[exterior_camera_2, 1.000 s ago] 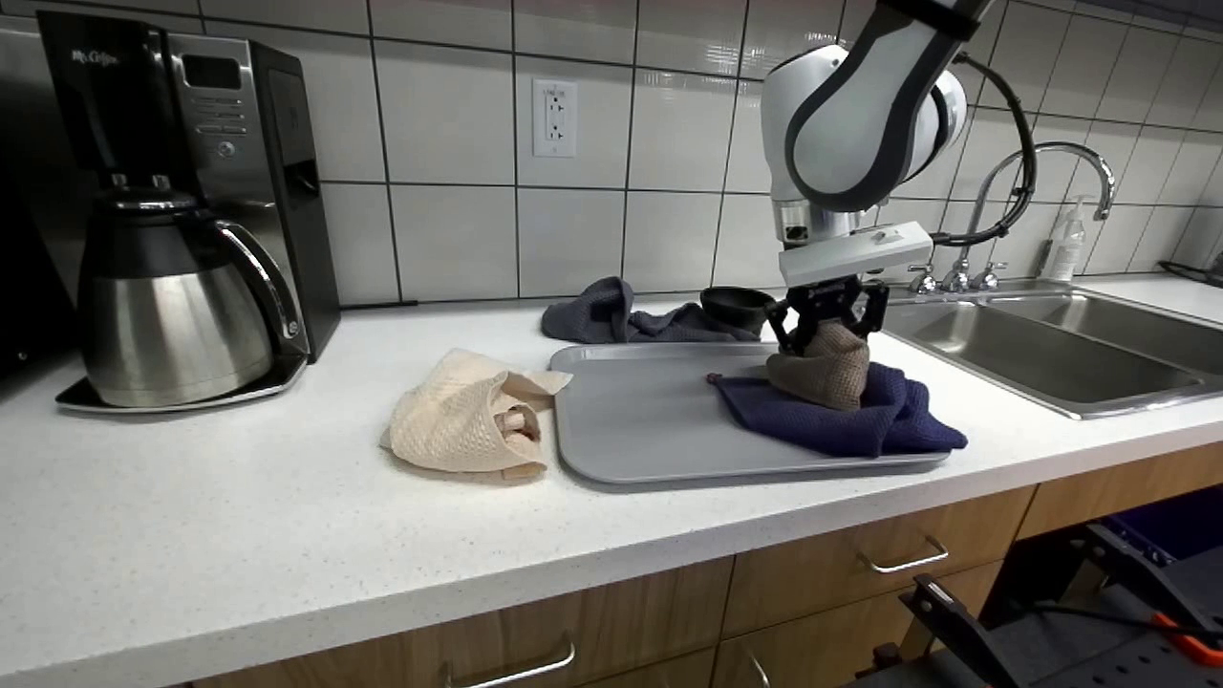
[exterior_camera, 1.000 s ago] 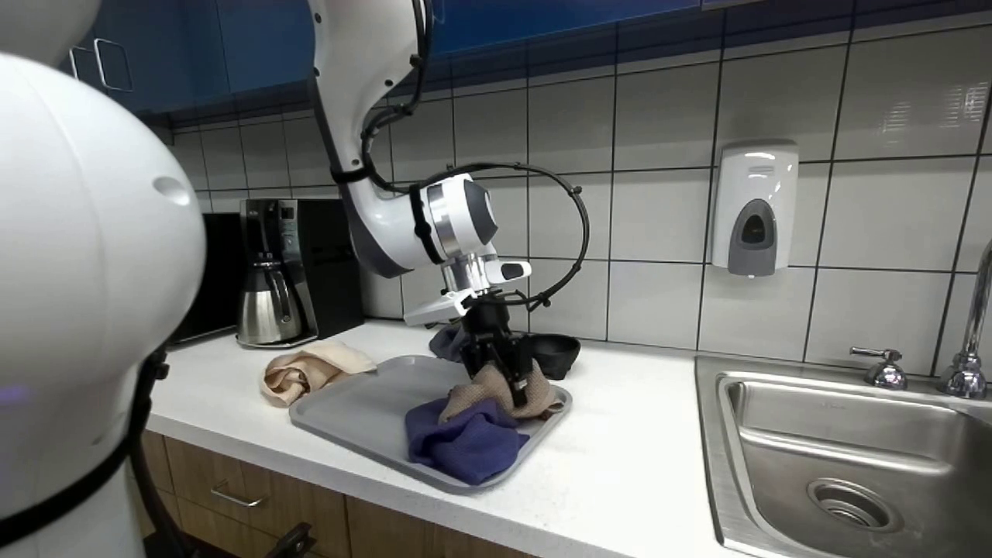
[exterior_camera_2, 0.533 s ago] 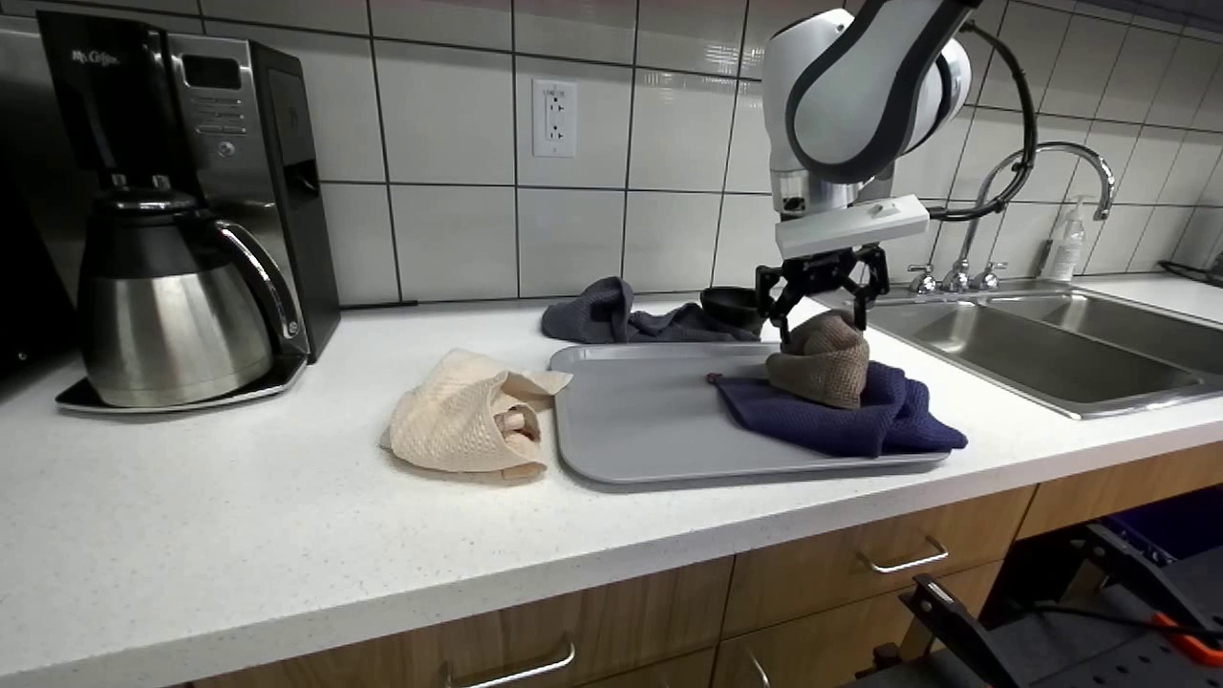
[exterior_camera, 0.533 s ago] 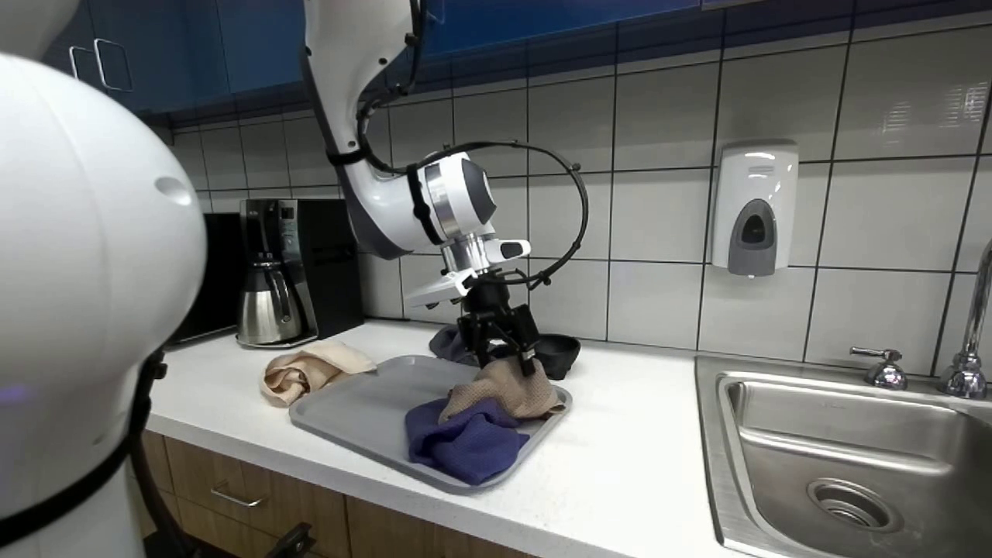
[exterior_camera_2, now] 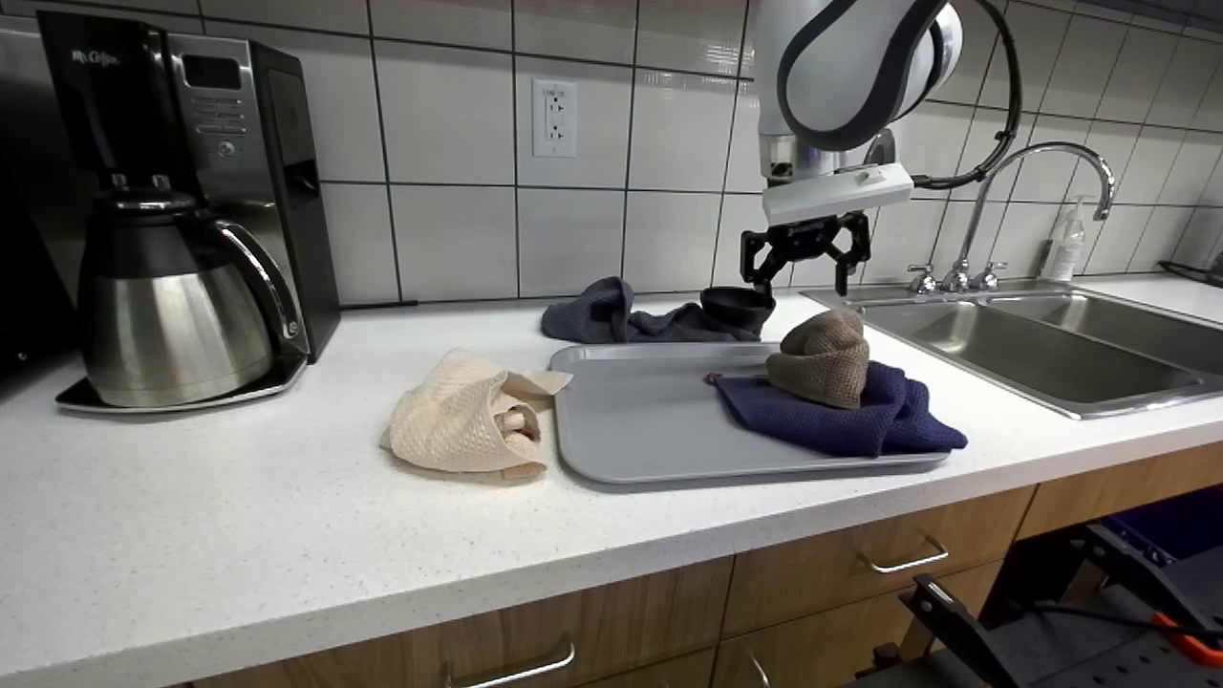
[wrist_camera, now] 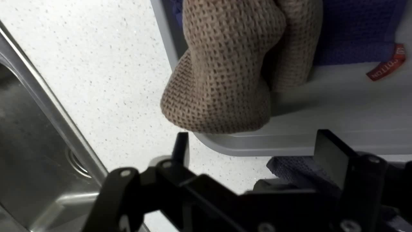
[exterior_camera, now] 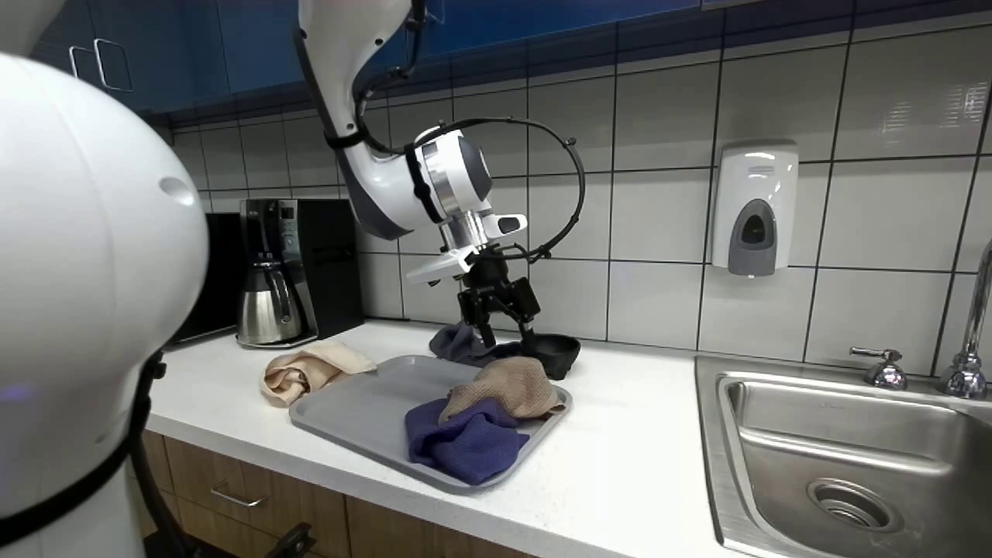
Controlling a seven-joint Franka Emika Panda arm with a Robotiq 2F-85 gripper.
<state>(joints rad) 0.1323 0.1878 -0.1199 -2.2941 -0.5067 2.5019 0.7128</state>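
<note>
- Gripper (exterior_camera_2: 801,285): fingers spread wide, hanging over the far edge of the gray tray (exterior_camera_2: 650,411), near but apart from the brown cloth (exterior_camera_2: 820,361).
- Brown cloth: bunched on tray and blue cloth (exterior_camera_2: 884,432), right of centre in an exterior view. Wrist view, upper centre, adds its open weave and one end lapping over the tray's rim.
- Writing: red label (wrist_camera: 388,66) by the blue cloth, upper right of the wrist view, reads "COTTON"; just a reddish speck in an exterior view.
- Coffee maker (exterior_camera_2: 225,124): left in both exterior views; "Mr. Coffee" readable only where it stands larger.
- Soap dispenser (exterior_camera: 756,205): upper right, in the other exterior view alone.
- Wall outlet (exterior_camera_2: 554,118), upper centre, and pump bottle (exterior_camera_2: 1065,247), right: in an exterior view only; bottle's label too small to read.
- Beige cloth (exterior_camera_2: 463,420): crumpled on the white surface (exterior_camera_2: 287,535), left of the tray in both exterior views; outside the wrist view.
- Dark gray cloth (exterior_camera_2: 621,317), black bowl (exterior_camera_2: 734,308): behind the tray, by the wall.
- Sink (wrist_camera: 32,135): left in the wrist view, right in both exterior views.
</note>
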